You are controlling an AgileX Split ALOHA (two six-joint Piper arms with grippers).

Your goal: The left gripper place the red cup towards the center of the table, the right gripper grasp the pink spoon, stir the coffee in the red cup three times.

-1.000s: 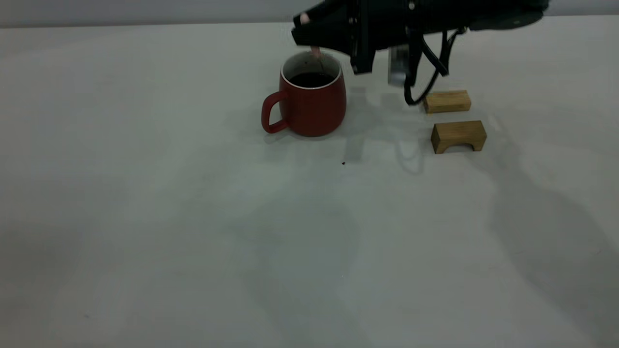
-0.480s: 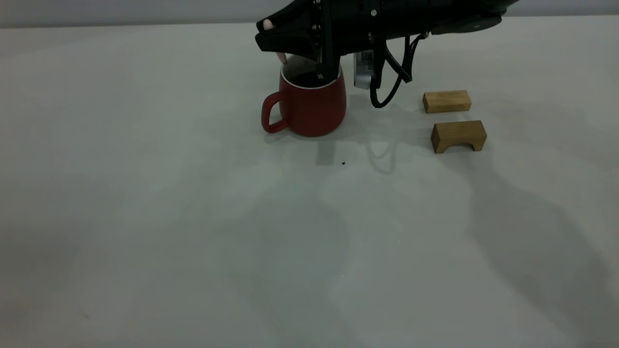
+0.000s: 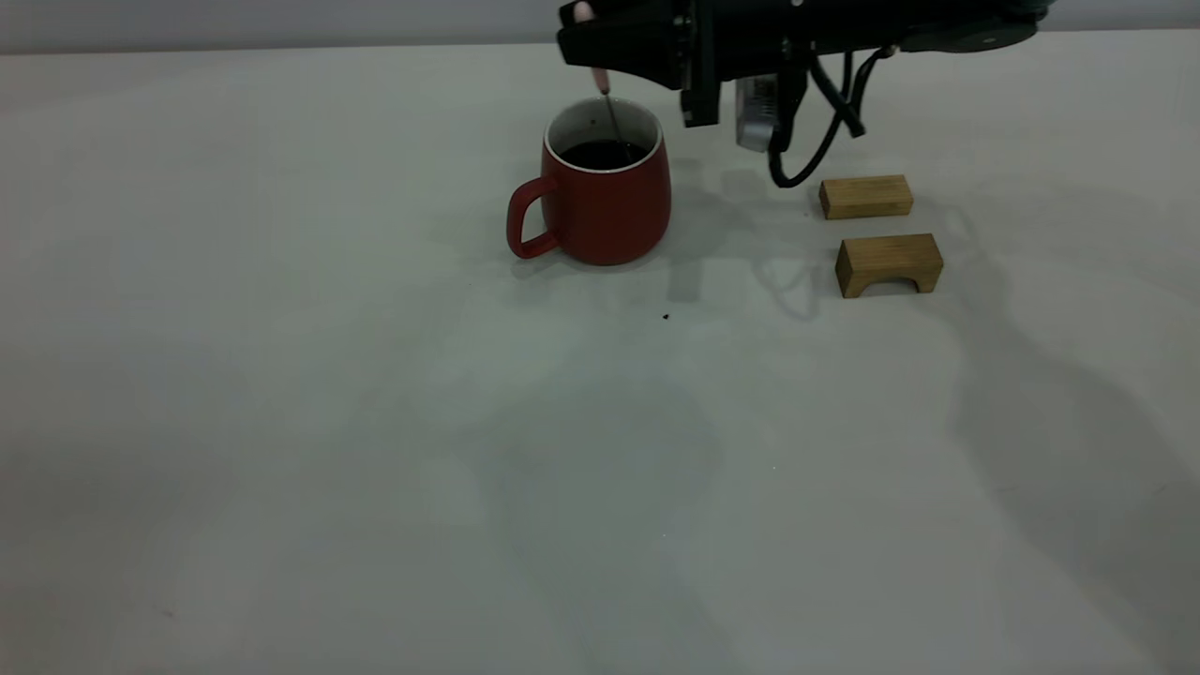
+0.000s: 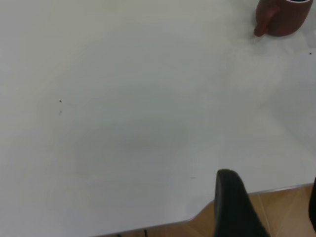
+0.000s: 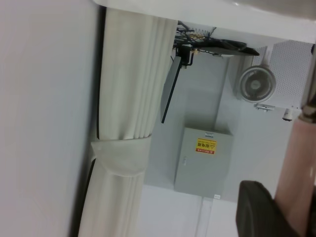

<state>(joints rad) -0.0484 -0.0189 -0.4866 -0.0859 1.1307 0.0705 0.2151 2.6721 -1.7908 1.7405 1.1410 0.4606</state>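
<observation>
Above red cup point(image 3: 605, 202), pink spoon point(image 3: 601, 86).

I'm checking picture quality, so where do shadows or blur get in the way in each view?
Exterior view: dim light, with soft arm shadows across the table in front of the red cup. Left wrist view: washed-out pale, the cup cut off at the frame edge. Right wrist view: the pink spoon looms close and blurred.
</observation>
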